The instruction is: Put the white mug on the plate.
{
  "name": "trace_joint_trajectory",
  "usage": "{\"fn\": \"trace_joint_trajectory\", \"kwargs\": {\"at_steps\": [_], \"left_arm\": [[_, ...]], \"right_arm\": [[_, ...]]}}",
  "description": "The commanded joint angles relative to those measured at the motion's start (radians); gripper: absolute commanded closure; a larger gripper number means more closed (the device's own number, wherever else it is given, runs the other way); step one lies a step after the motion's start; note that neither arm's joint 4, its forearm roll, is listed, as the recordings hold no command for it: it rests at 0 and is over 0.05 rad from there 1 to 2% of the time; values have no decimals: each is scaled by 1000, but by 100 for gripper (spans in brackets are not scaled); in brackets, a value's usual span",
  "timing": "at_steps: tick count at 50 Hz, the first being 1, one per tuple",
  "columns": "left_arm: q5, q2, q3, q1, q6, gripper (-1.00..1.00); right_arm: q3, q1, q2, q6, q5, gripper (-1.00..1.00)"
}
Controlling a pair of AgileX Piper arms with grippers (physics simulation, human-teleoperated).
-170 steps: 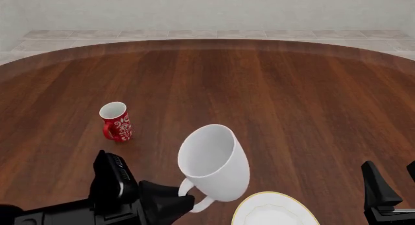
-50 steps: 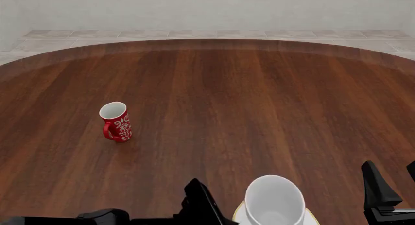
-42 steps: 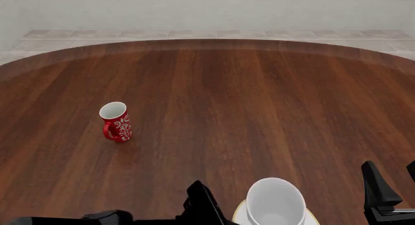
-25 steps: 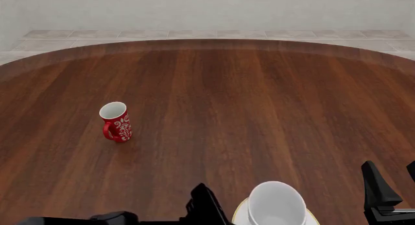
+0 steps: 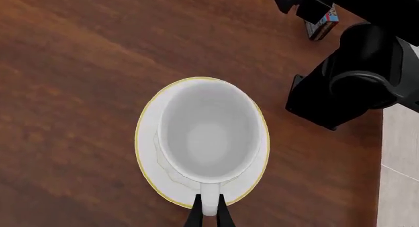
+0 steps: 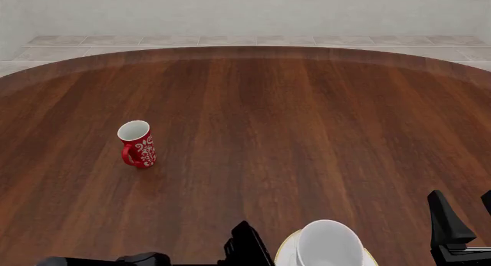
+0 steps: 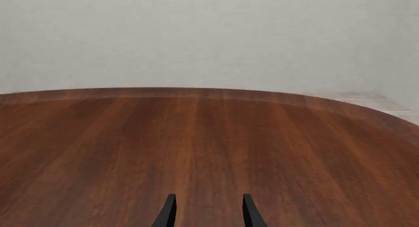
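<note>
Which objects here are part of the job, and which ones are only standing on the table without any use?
Part of the job:
- white mug, over the plate, handle between the left gripper fingertips
- plate, under the mug

Only standing about:
- red mug, upright on the table, far from the plate
- right gripper, open, holding nothing

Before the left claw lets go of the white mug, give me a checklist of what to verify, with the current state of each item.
1. White mug over the plate: ok, the left wrist view shows it centred inside the gold rim.
2. Mug upright, opening up: ok.
3. Mug base resting on the plate: cannot tell, contact is hidden in both views.
4. Left claw on the handle: ok, fingertips sit on either side of it.
5. Right claw out of the way: ok, open, facing bare table.
6. Red mug clear of the plate: ok, standing far off on the left.
</note>
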Motion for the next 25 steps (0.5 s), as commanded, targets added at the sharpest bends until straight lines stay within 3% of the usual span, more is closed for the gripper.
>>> {"fn": "trace_joint_trajectory", "kwargs": {"at_steps": [1,25], "left_arm": [[1,14,-12,2,9,100],[-6,22,-5,14,38,100]], "right_arm": [[1,-1,-2,1,0,-100],[1,-2,-2,1,0,-100]]}}
